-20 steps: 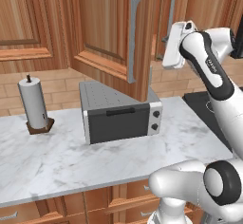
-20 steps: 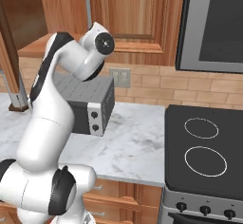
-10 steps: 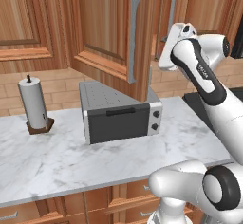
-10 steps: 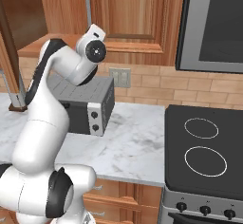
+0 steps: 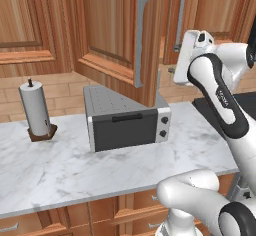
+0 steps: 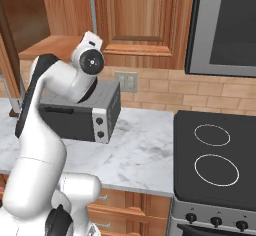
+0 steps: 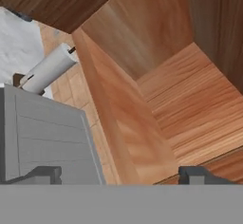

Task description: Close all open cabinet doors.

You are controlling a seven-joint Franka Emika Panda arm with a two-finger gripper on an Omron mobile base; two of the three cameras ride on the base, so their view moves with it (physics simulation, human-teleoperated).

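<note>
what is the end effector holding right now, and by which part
Nothing. In the hand view the end effector has its two fingertips spread wide with only open air between them, facing into the open cabinet above the toaster oven.

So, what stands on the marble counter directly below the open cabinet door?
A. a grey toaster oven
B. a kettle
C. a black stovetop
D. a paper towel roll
A: the grey toaster oven sits on the counter right under the swung-out cabinet door; the paper towel roll stands further left.
</note>
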